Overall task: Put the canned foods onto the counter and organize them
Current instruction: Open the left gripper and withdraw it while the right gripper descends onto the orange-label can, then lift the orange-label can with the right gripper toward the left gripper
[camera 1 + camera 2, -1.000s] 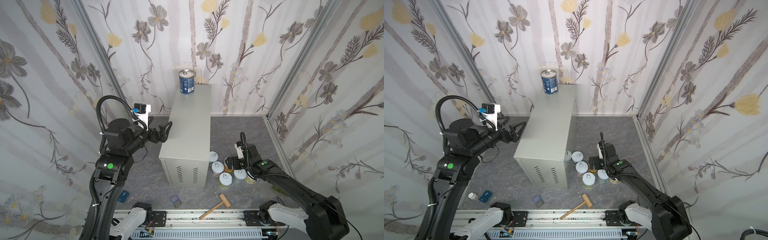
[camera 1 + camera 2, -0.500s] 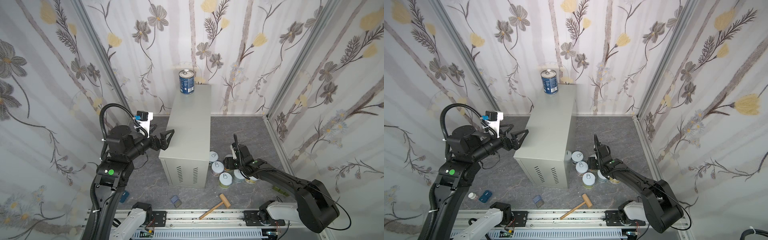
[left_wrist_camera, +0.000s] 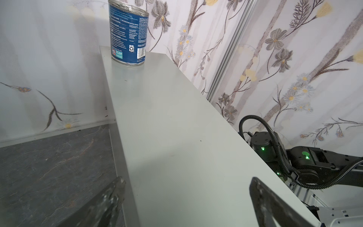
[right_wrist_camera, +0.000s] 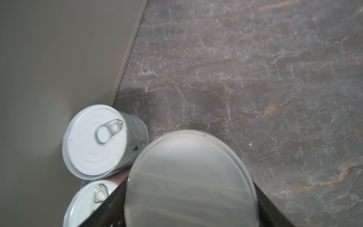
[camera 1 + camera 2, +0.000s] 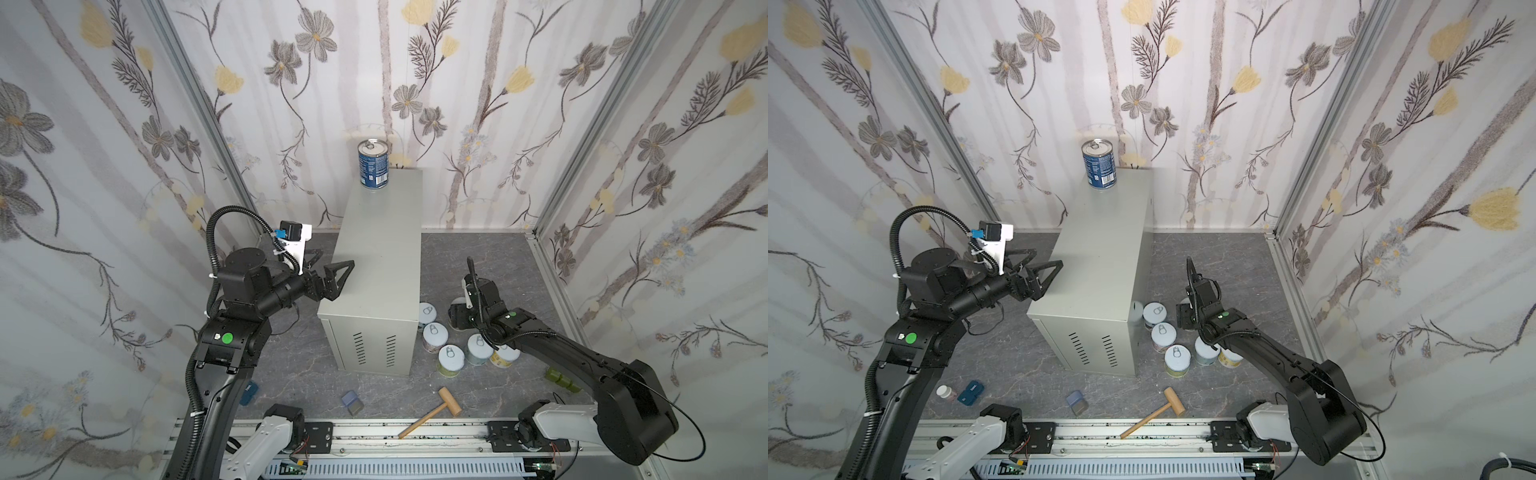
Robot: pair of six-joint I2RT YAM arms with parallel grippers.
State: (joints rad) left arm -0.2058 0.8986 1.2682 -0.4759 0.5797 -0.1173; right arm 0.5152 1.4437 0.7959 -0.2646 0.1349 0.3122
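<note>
The right gripper (image 4: pixel 188 190) is closed on a small white-lidded metal can (image 4: pixel 191 176) low beside the tall light-grey metal counter (image 5: pixel 378 257), the left gripper (image 5: pixel 336 259) hangs open, and next, I judge, comes a lift onto its top.

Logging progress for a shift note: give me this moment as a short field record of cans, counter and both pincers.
on counter: blue can, upright, far end
floor cans: five, beside counter's right side
left pincer: open, empty, at counter's near left edge
right pincer: shut on white-lidded can
</note>
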